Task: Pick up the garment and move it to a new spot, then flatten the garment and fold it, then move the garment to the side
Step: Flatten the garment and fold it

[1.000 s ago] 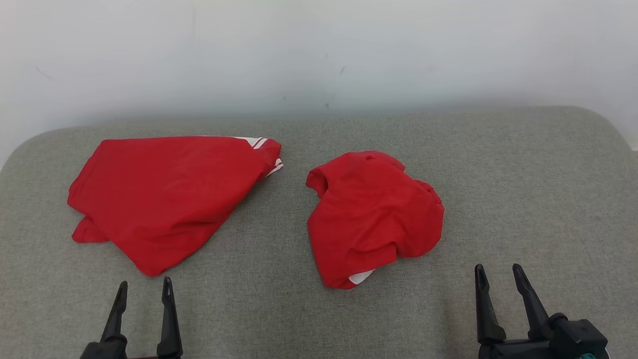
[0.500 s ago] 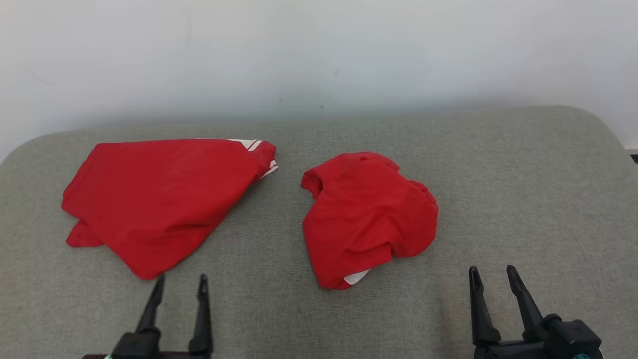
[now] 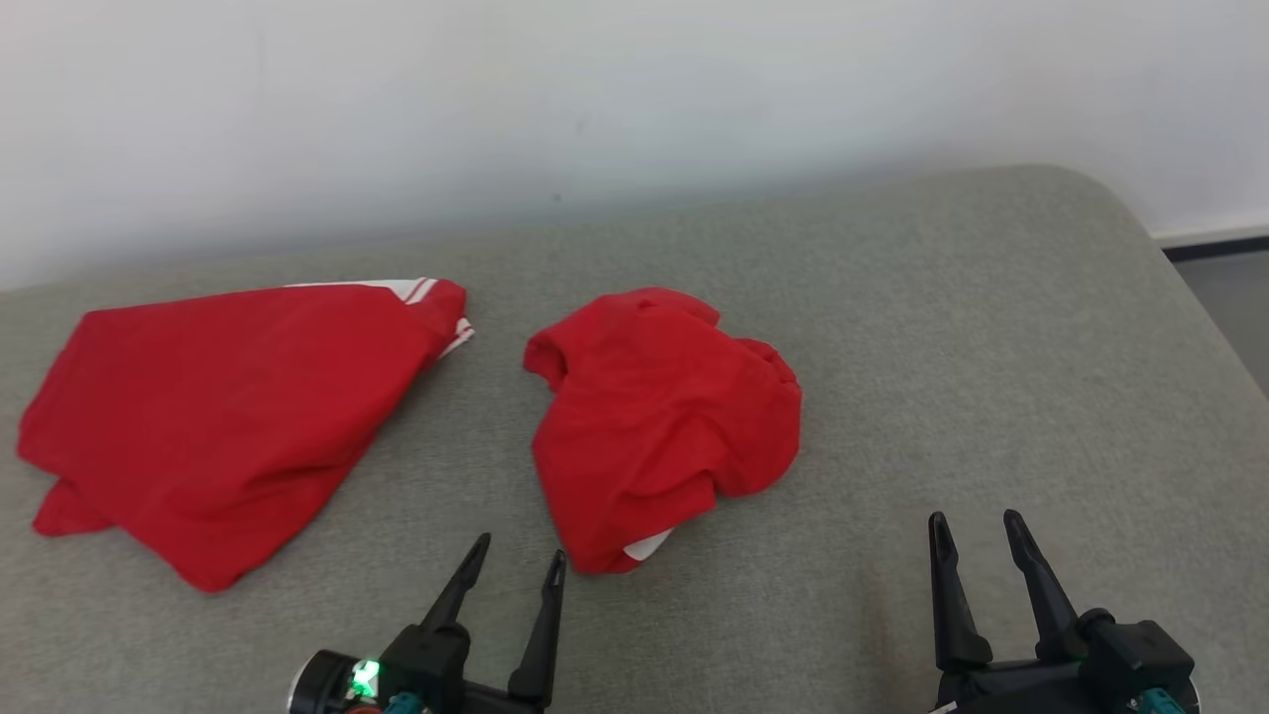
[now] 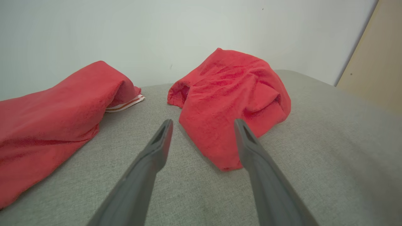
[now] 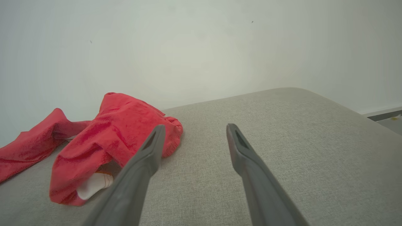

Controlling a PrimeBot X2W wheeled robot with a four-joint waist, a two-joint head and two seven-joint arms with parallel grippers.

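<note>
grey cushion (image 3: pixel 991 347); right wrist view bares garment (image 5: pixel 116 131) lining (image 5: pixel 94 185); left end effector (image 3: pixel 522 546), right end effector (image 3: pixel 973 516) spread.

The grey fabric bench (image 3: pixel 991 327) has rounded corners. On it lie a crumpled red garment (image 3: pixel 659 416) and, apart on its left, a flatter red garment (image 3: pixel 228 416) with white stripes.

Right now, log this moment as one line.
stage: nothing held | left gripper: open, just short of crumpled garment | right gripper: open, above grey cushion | second red garment: lying at left
</note>
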